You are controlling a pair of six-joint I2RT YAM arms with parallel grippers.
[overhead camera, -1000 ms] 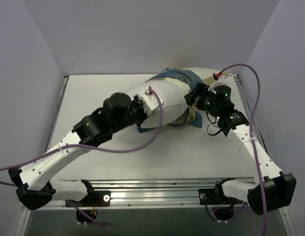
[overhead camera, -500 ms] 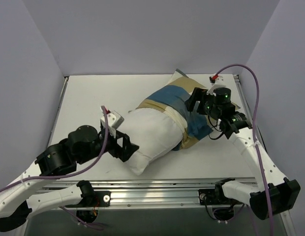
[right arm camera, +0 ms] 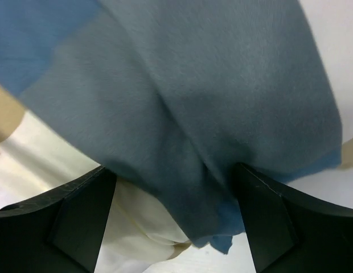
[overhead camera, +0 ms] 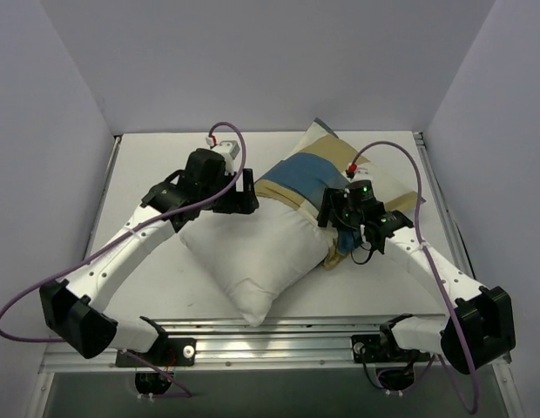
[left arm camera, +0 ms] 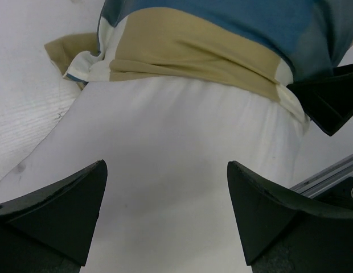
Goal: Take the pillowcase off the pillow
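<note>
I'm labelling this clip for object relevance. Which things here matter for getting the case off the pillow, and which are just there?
Part of the job:
pillowcase, bunched over the pillow's far end
pillow, mostly bare
left gripper, open over the pillow
right gripper, open at the pillowcase

Just there:
table
purple cables
metal rail at the near edge

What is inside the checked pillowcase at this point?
The far end of the white pillow; its near part sticks out bare. How deep it reaches inside the pillowcase is covered by fabric.
</note>
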